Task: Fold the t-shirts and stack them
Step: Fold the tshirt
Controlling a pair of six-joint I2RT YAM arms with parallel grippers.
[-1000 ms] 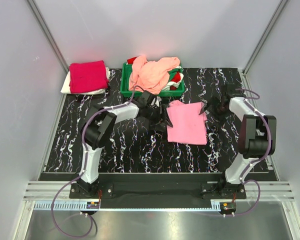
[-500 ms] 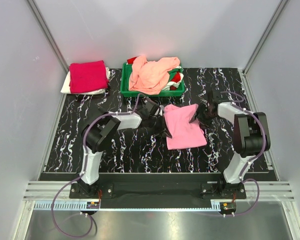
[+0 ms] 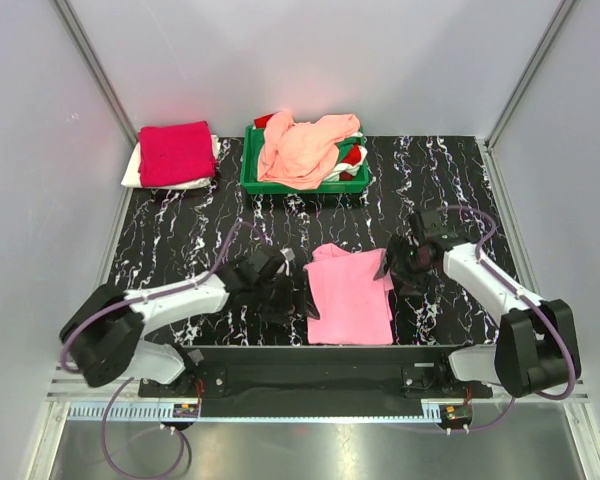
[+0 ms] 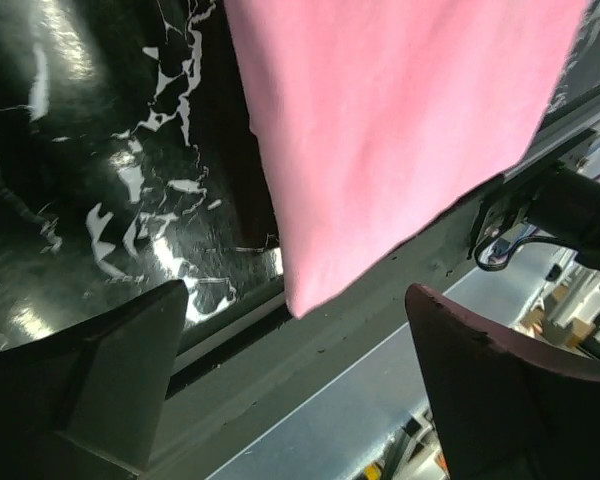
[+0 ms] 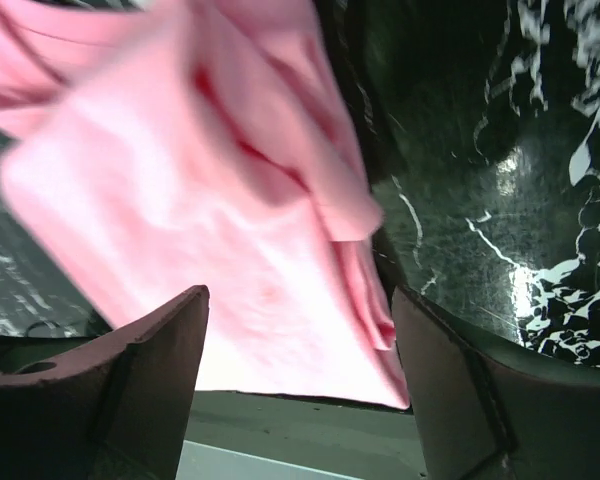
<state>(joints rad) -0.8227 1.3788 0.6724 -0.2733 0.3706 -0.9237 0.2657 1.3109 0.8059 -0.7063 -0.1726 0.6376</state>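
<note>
Left gripper [image 3: 292,298] and right gripper [image 3: 394,268], both spread wide and holding nothing, flank the folded pink t-shirt [image 3: 350,305].
The shirt lies flat with its near corner reaching the near edge of the table [image 3: 180,260]. Its layers bunch loosely at the far right corner, so a good pickup likely means pinching every layer low at both side edges and lifting level, so the fold does not open. The left arm lies low and stretched rightward, fingers at the shirt's left edge. The right arm reaches inward, its wrist turned toward the far right corner. Farther back, a peach t-shirt [image 3: 300,150] heaps in the green tray [image 3: 248,172], and a folded crimson t-shirt [image 3: 177,152] rests on a white one [image 3: 132,174] at far left.
</note>
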